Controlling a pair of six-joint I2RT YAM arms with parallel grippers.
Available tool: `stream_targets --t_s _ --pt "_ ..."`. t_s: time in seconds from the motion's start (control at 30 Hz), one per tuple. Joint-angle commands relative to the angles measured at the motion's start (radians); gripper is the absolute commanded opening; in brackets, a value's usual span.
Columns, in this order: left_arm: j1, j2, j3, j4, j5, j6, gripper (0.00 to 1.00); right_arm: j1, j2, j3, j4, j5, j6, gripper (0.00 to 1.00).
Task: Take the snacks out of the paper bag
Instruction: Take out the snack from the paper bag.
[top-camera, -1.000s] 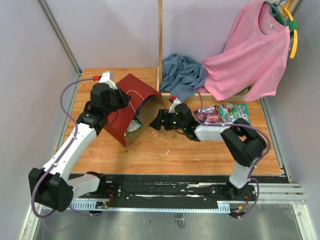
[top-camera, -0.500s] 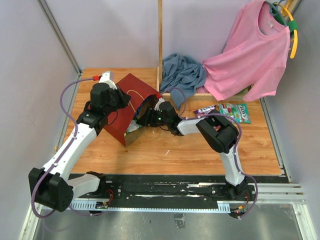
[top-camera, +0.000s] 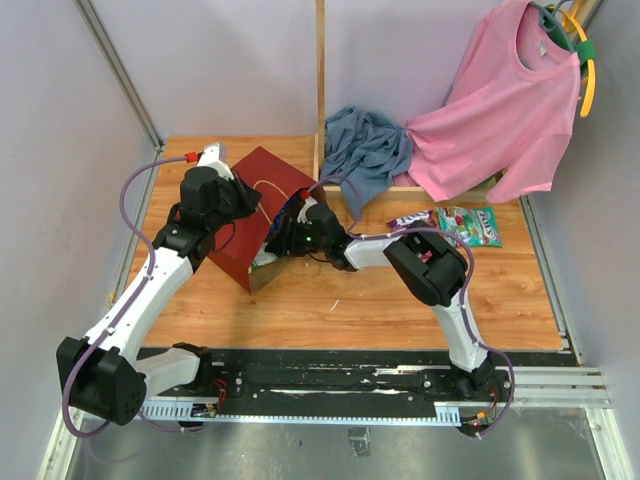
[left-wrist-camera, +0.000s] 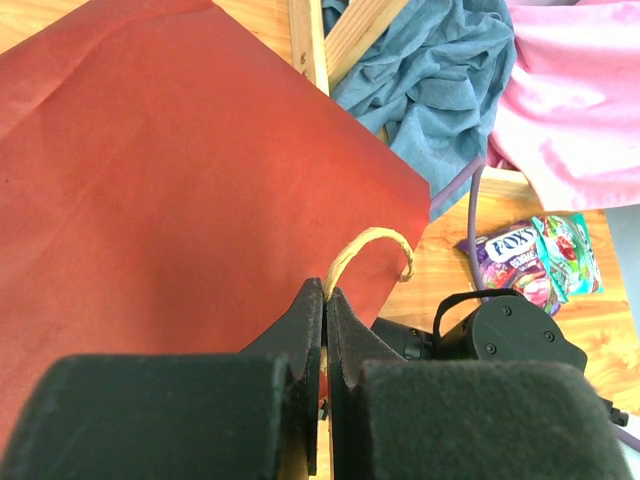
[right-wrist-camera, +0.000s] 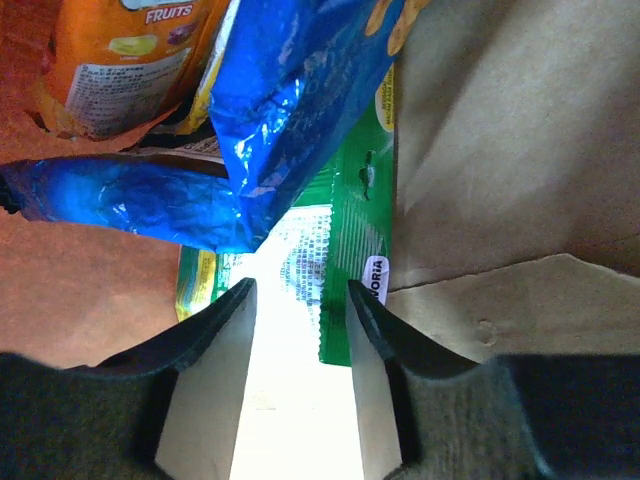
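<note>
the bag lies on its side on the left-centre of the worktop, dark red outside and brown inside, with its mouth turned toward the right arm. the left fingers are pressed together on the cord handle partway along its length, and the rest of the loop stands free just beyond the tips.

the right arm reaches across into the mouth of the bag. in its wrist view the right fingers stand apart inside the bag, one on each side of the near end of a green packet. whether they touch it cannot be told. the green packet lies flat on the brown paper. a blue chip bag lies partly over it, crumpled and glossy. an orange packet sits deeper in, beside the chip bag.

two snacks are out of the bag on the right of the worktop, well apart from it: a purple packet and, touching it, a second green packet.

a blue cloth is heaped at the back by a wooden post. a pink shirt hangs at the back right, its hem draped near the cloth.
</note>
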Motion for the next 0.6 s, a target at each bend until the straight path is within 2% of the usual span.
stream_targets --t_s 0.0,0.07,0.23,0.5,0.57 --pt "0.008 -0.025 -0.009 0.030 0.007 0.011 0.01 0.019 -0.009 0.006 -0.074 0.025 -0.037 0.50" --pt "0.008 -0.025 -0.009 0.030 0.006 0.011 0.01 0.019 -0.037 -0.023 -0.081 0.046 -0.057 0.60" --pt "0.007 -0.027 -0.010 0.030 0.009 0.011 0.01 0.020 -0.070 -0.055 -0.122 0.090 -0.103 0.60" --pt "0.008 -0.034 -0.014 0.032 0.004 0.012 0.00 0.025 -0.033 -0.041 -0.101 0.078 -0.073 0.44" --pt "0.007 -0.035 -0.013 0.032 0.005 0.012 0.00 0.026 -0.025 -0.028 -0.099 0.078 -0.068 0.37"
